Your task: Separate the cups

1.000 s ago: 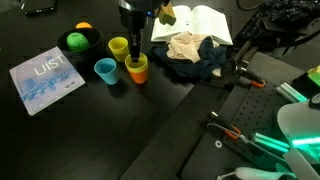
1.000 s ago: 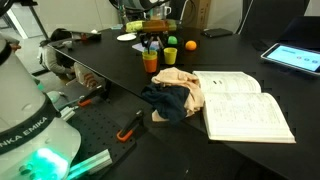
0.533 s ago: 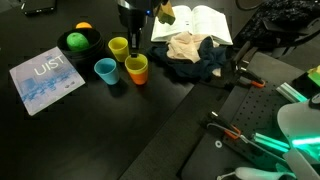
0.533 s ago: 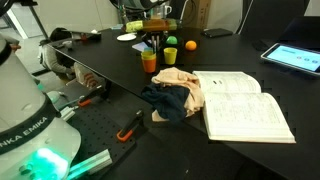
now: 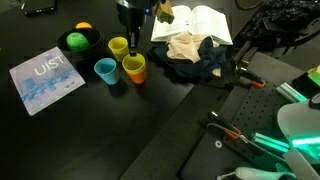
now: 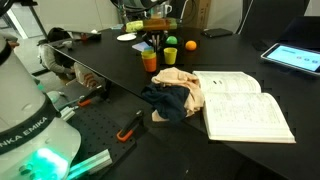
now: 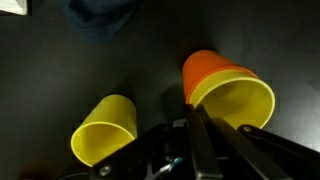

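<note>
Two nested cups [image 7: 230,95], yellow inside orange, partly behind the end effector [image 7: 192,118].

Both exterior views are lit evenly from above, and the black table [image 5: 70,135] gives only a weak sheen, while a green light [image 5: 285,140] glows at 4 o'clock in the first and at lower left in the second. The wrist view is dim and soft, its corners dark, and the gripper [image 7: 195,150] at 6 o'clock is blurred.

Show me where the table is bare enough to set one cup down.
In an exterior view, the widest bare table lies nearer the camera than the orange cup, between the booklet and the table's edge. Crowded: it, the blue cup and the yellow cup stand close, flanked by the black bowl and cloth.
</note>
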You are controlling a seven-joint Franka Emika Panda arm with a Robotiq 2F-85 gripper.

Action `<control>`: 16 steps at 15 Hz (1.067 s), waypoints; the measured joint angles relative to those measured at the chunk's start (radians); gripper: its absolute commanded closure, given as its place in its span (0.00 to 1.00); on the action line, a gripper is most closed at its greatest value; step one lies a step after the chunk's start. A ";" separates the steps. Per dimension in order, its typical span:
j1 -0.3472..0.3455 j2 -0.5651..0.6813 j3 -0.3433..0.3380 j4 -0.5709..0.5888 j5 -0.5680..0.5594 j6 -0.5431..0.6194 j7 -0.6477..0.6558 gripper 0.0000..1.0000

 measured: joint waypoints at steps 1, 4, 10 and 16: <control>-0.001 0.000 0.000 0.003 0.000 -0.001 0.000 0.99; -0.002 -0.001 0.000 0.015 0.001 -0.012 0.000 0.99; -0.007 -0.005 0.003 0.043 0.012 -0.058 0.000 0.99; -0.008 -0.022 0.003 0.088 0.025 -0.126 0.000 0.99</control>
